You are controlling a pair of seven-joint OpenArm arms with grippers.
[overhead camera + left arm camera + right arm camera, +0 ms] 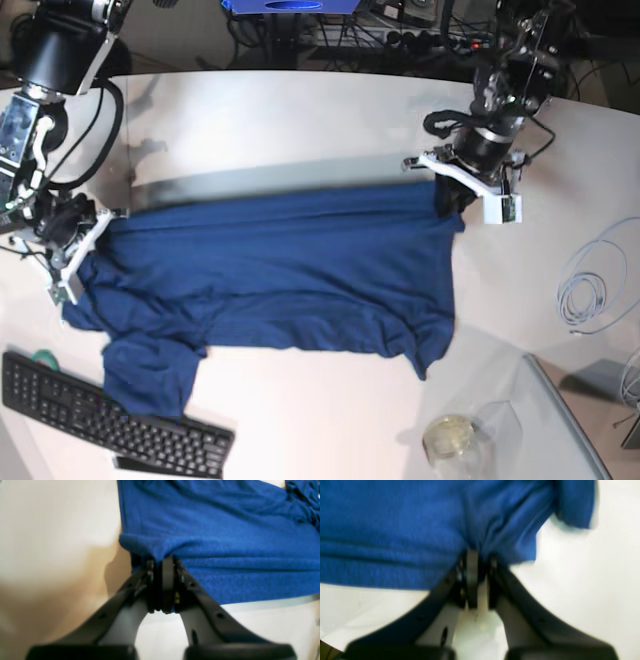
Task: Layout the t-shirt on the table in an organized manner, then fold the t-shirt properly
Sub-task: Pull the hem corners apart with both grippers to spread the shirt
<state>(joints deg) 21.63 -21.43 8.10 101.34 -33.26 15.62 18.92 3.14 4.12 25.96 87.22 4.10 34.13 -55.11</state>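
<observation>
The navy blue t-shirt [280,270] lies spread sideways across the white table [300,120], with one sleeve hanging toward the keyboard. My left gripper [448,200] is shut on the shirt's far right corner. In the left wrist view the gripper [162,560] pinches a bunched fold of the cloth [225,542]. My right gripper [88,232] is shut on the far left corner. In the right wrist view the gripper [478,552] clamps gathered cloth [395,530]. The far edge is held taut between both grippers and casts a shadow on the table behind it.
A black keyboard [110,410] lies at the front left, close to the hanging sleeve. A glass jar [452,438] stands at the front right beside a clear sheet edge [560,410]. A coiled white cable [595,285] lies at the right.
</observation>
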